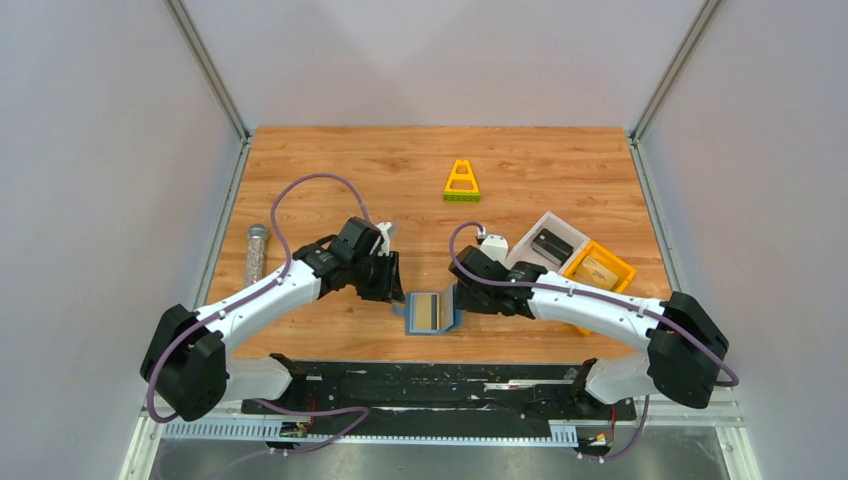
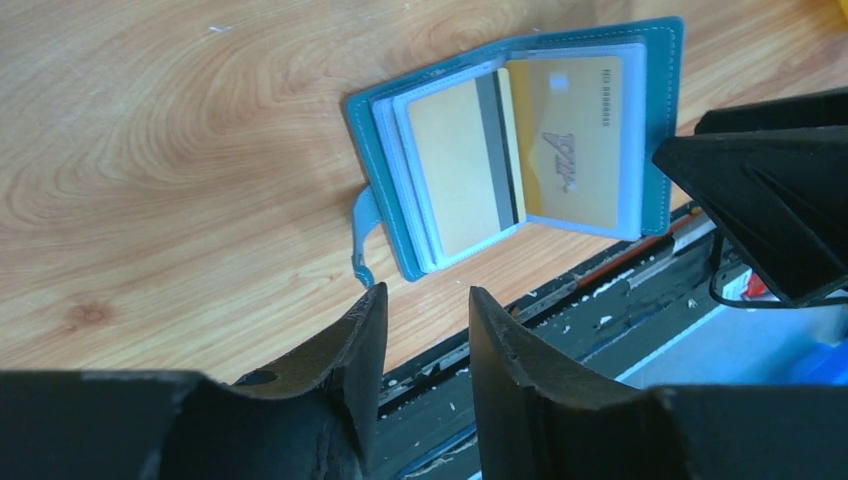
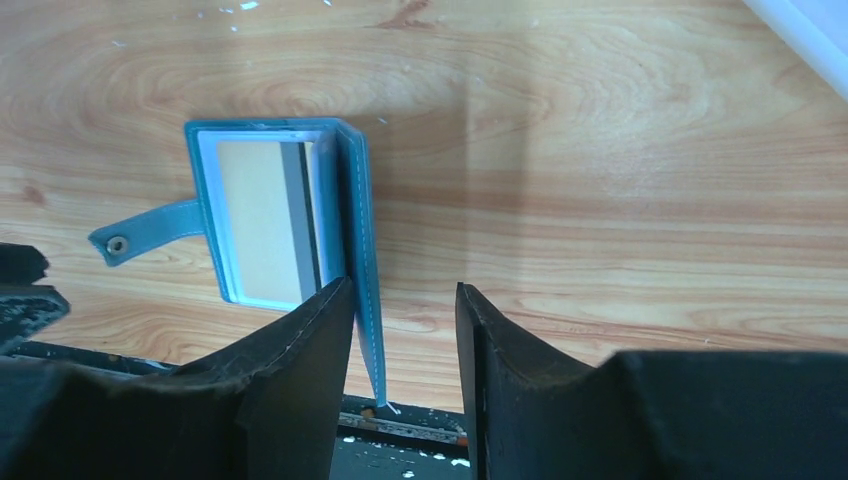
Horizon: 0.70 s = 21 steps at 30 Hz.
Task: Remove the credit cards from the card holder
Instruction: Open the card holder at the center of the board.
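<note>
**Now the holder (image 1: 430,312) lies open, cards (image 2: 565,140) inside**

Here we see the holder at the near edge of the counter (image 1: 350,170), about midway between left and right, with a gripper on each side of it. It is spread open. Two gold cards show through its clear sleeves, one face up and the other showing a dark stripe. Both are tucked in, and we see no card lying on the counter.

The left gripper (image 2: 428,295) hangs just left of the holder, its jaws apart with nothing between them. The holder's tab (image 3: 140,235) sticks out on that side, close to the fingertips. We cannot tell whether they touch.

The right gripper (image 3: 403,290) is at the holder's right side, jaws apart too. The right cover (image 3: 360,200) stands up on edge and runs into the gap between the fingers. It lies against one finger and is clear of the other, so it is not clamped.

Farther right sit a white bin (image 1: 530,232) and a yellow bin (image 1: 622,268), touching. A yellow triangle (image 1: 461,182) lies toward the far side, and a grey tube (image 1: 256,255) lies at the left edge.
</note>
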Each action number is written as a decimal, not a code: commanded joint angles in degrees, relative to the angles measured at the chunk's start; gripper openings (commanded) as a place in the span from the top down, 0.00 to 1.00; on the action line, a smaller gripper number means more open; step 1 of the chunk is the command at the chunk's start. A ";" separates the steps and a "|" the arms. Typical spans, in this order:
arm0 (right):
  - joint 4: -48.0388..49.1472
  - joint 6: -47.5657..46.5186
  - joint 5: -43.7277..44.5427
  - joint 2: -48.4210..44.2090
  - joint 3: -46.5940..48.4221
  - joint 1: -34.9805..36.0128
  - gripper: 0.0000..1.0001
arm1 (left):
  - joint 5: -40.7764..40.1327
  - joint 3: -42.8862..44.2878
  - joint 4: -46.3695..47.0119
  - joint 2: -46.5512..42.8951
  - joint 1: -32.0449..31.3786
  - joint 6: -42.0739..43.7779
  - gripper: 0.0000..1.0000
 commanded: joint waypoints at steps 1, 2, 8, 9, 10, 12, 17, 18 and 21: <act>0.55 -1.49 1.04 1.64 3.24 0.02 0.57 | 4.92 1.19 3.74 0.49 -0.19 0.01 0.56; 0.81 -1.48 0.92 2.14 3.30 0.02 0.57 | 6.85 0.76 5.56 0.97 -0.16 -0.28 0.55; 1.99 -0.81 0.80 2.29 2.31 0.04 0.58 | 15.38 -0.84 16.00 7.88 -0.43 -1.65 0.63; 2.01 -0.65 0.84 2.00 2.09 0.02 0.58 | 17.15 -0.83 18.25 10.24 -0.51 -1.83 0.64; 2.09 -0.59 0.87 1.68 1.92 0.02 0.58 | 17.99 -0.60 19.25 12.68 -0.63 -2.17 0.67; 2.05 -0.53 0.99 0.85 1.59 0.06 0.58 | 20.80 -0.59 22.55 15.65 -0.81 -2.76 0.69; 2.10 -0.38 1.15 -1.73 0.68 0.03 0.58 | 22.57 -1.71 29.02 17.16 -1.19 -5.12 0.71; 2.10 -0.42 1.02 -2.05 0.72 0.02 0.57 | 21.97 -1.75 28.23 16.49 -1.19 -5.02 0.71; 3.38 -1.60 -0.52 -3.02 1.35 0.17 0.56 | 15.19 -1.82 23.87 13.78 -1.20 -4.03 0.68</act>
